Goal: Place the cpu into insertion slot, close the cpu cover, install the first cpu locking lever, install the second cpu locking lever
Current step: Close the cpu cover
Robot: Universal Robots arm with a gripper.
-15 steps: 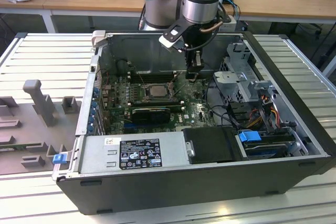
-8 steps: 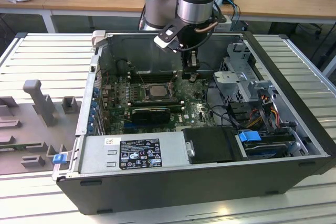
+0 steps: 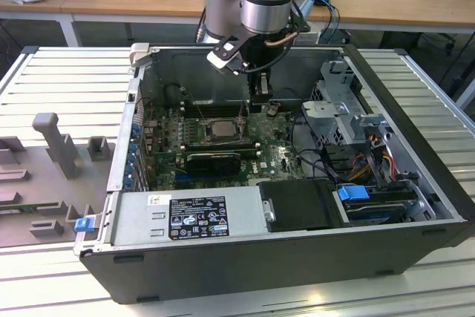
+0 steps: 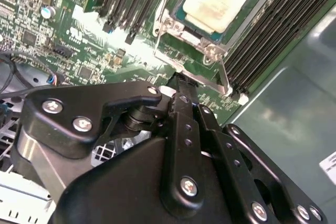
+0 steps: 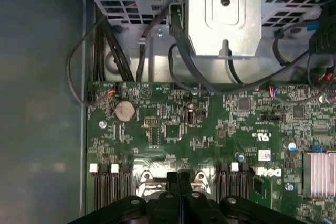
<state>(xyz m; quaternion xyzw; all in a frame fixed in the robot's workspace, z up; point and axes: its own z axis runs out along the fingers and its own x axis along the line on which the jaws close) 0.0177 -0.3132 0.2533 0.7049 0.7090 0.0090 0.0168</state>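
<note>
The cpu (image 4: pixel 218 2), a pale silver square, sits in the insertion slot (image 3: pixel 221 129) on the green board. The cpu cover (image 4: pixel 169 24), a dull metal frame, is still open, and the chip lies uncovered. A thin metal lever (image 4: pixel 222 75) runs along the socket's edge. My gripper (image 3: pixel 261 103) hangs over the board just to the exterior view's right of the socket, behind it. Its black fingers (image 5: pixel 172 179) are pressed together with nothing between them. In the second wrist view the gripper (image 4: pixel 179 81) ends close to the socket's corner.
Long black memory slots (image 4: pixel 262 35) flank the socket. The open case (image 3: pixel 415 146) walls in the board. A metal drive cage (image 5: pixel 226 14) and black cables (image 5: pixel 178 51) stand beside it. A power supply (image 3: pixel 185 217) fills the near side. A finned heat sink (image 5: pixel 318 174) stands on the board.
</note>
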